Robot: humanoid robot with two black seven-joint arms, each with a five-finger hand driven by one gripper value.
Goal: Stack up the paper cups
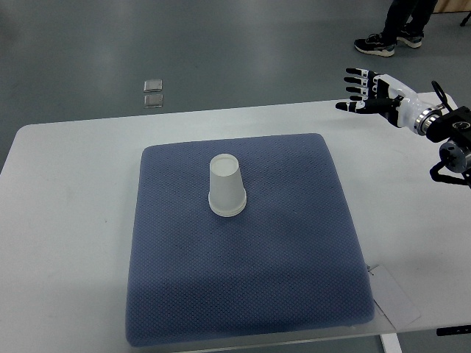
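Blue mat (243,287) bears an upturned cup (226,185) (right hand (372,92) spread wide, empty)

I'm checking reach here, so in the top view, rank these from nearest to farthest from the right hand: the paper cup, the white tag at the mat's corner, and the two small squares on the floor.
From the right hand:
1. Paper cup, mat centre.
2. White tag, near right corner.
3. Floor squares, beyond the table, far left.

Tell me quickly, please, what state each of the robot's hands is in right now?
Left hand: not in view.
Right hand: open, fingers spread, holding nothing, far from the paper cup.
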